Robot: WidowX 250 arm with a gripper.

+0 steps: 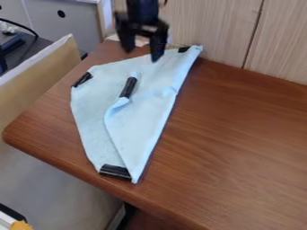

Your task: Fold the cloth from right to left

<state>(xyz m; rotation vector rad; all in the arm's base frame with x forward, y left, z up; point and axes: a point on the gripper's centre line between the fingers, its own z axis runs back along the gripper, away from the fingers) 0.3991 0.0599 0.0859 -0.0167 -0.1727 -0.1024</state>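
The black end effector (142, 54) hangs at about 12 o'clock, its two fingers spread well apart with nothing gripped between them, over the far part of the pale blue cloth (144, 117). From where I stand, I can't tell whether a fingertip brushes the fabric.

The cloth lies left of the middle of the brown wood-grain worktop (240, 134), its narrow tip at 6 o'clock and its far corner at 1 o'clock. Its right side is doubled over to the left, making a long crease and a loose flap that leaves the left part of the lower layer showing. One black strip (128, 87) sits on the flap; others mark the cloth's edge at 10 o'clock (82, 79), 1 o'clock and 6 o'clock.

Beyond the worktop, wood-patterned panelling (207, 27) stands from 12 to 3 o'clock, and a tan board (36, 81) slants past at 10 o'clock.
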